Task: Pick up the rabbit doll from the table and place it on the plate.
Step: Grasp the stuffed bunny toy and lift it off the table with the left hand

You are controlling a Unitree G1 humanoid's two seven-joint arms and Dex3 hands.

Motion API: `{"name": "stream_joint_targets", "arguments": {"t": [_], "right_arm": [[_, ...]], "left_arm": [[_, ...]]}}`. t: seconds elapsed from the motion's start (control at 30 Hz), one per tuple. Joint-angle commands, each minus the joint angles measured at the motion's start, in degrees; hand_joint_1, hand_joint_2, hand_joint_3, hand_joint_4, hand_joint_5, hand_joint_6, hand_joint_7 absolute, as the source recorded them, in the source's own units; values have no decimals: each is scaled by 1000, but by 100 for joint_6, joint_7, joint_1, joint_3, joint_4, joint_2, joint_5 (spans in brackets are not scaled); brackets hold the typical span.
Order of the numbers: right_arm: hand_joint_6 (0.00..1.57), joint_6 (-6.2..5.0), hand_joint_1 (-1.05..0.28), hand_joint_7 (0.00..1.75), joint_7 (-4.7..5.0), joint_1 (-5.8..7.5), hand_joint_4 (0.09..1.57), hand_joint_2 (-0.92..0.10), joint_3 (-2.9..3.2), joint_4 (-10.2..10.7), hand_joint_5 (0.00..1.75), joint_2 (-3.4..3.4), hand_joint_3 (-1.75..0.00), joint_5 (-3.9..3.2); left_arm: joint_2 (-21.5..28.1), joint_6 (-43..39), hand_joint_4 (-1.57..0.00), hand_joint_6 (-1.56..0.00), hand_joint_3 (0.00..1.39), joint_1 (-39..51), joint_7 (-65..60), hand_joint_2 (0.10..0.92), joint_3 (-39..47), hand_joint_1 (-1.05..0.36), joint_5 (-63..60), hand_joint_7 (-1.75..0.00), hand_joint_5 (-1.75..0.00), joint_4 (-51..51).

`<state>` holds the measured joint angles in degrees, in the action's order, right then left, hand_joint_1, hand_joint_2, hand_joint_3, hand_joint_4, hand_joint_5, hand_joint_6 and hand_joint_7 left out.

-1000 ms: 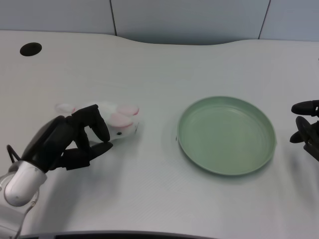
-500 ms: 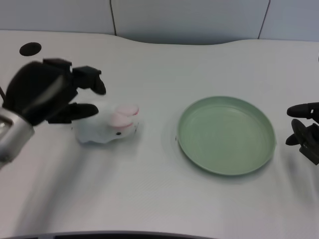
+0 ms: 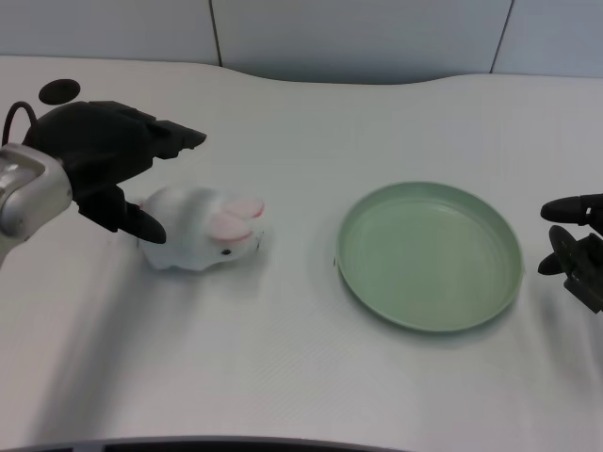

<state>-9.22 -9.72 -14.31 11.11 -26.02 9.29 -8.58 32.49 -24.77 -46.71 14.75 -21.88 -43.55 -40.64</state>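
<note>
My black left hand [image 3: 105,165] hovers spread and empty just left of the soft white pink-eared rabbit doll [image 3: 203,239], grasp not yet made; next I must close around it, then carry it right to the round green plate [image 3: 429,255]

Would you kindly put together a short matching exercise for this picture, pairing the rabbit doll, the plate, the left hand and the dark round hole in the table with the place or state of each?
Things:
1. rabbit doll
2. plate
3. left hand
4. hole

Places or states:
A. at the table's far left corner
B. green, nothing in it, right of centre
C. white with pink ears, lying on the table left of centre
D. black, fingers spread, holding nothing, at the doll's left

Pairs: 1-C, 2-B, 3-D, 4-A
</note>
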Motion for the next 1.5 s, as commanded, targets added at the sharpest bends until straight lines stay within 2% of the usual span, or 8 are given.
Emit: {"name": "stream_joint_targets", "arguments": {"t": [0.03, 0.27, 0.43, 0.67, 1.03, 1.17, 1.37, 1.5], "right_arm": [[372, 87, -232, 1224, 29, 119, 349, -921, 37, 117, 1646, 66, -476, -4], [377, 38, -240, 1220, -38, 175, 361, -921, 62, 131, 1654, 82, -480, -39], [370, -57, -226, 1219, -128, 226, 357, -921, 111, 142, 1661, 71, -477, -126], [361, 67, -242, 1222, -160, 414, 324, -921, 122, 419, 1650, 99, -486, -176], [360, 54, -250, 1231, -208, 748, 360, -921, 124, 796, 1651, 92, -486, -195], [366, -135, -250, 1233, -294, 788, 377, -921, 154, 742, 1648, 99, -483, -207], [371, -169, -269, 1226, -316, 797, 382, -921, 188, 706, 1631, 116, -464, -205], [378, -102, -276, 1220, -344, 828, 392, -921, 251, 752, 1622, 143, -470, -222]], "left_arm": [[-262, 225, -9, -57, 157, -373, 322, 921, -180, -1016, 79, -1, 0, -534], [-1093, 584, 1, -10, 116, -1180, 447, 921, -400, -1043, 233, -2, 1, -2313], [-1424, 798, 1, 1, 118, -1468, 240, 921, -642, -1048, 156, 1, 1, -2990], [-1876, 1427, 1, -22, 80, -1540, -64, 905, -963, -1023, -6, -10, 1, -3518], [-1956, 1605, -36, -108, 10, -1289, -660, 871, -1545, -964, -395, -27, -17, -3718], [-1991, 1615, -64, -123, 2, -1212, -925, 862, -1715, -958, -486, -22, -27, -3755], [-2032, 1667, -95, -147, 0, -1150, -1196, 847, -1862, -915, -573, -16, -31, -3787], [-2093, 1752, -254, -255, 1, -1052, -1531, 777, -2028, -697, -710, -30, -79, -3812]]}}
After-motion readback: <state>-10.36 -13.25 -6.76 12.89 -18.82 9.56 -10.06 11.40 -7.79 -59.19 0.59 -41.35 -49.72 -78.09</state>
